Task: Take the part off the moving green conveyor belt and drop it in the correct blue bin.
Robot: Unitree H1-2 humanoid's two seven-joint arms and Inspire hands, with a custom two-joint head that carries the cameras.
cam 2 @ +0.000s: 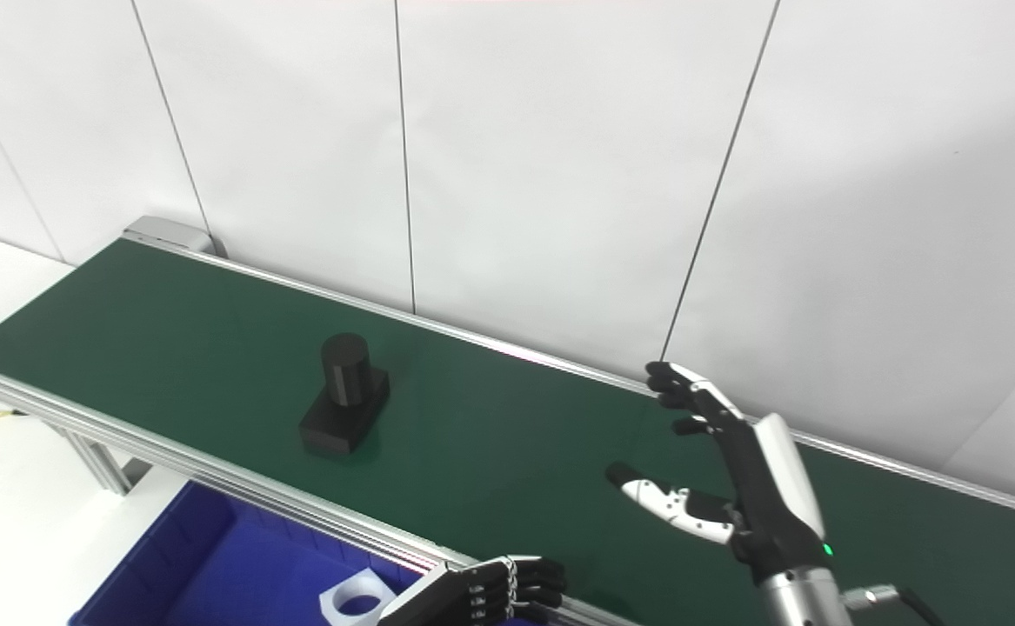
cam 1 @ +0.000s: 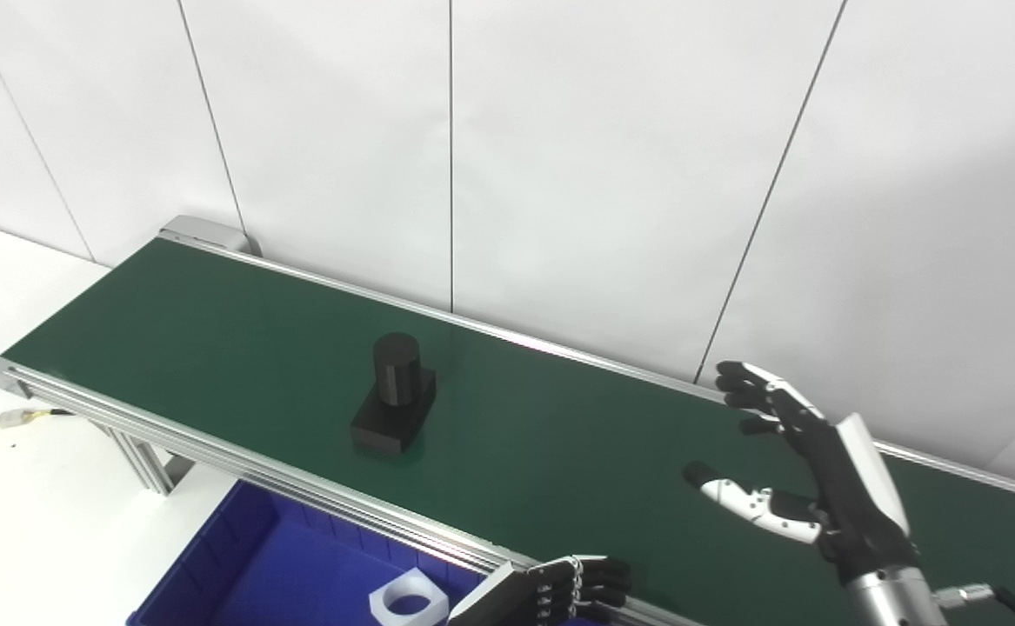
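One long green conveyor belt (cam 1: 211, 339) runs slantwise before white wall panels (cam 1: 611, 156), its rail overhanging the blue bin (cam 1: 255, 556) on the white counter (cam 1: 3, 287). Above the belt the right hand (cam 1: 807, 474) hovers empty, fingers spread, seemingly ready for a catch. Well apart sits the black part (cam 1: 394, 396), untouched. At the near rail, the left hand (cam 1: 572, 591) is open and empty, likely waiting. Smallest, a white ring (cam 1: 409, 598) lies in the bin.

no readable text, labels or numbers (belt, bin, walls unmarked)
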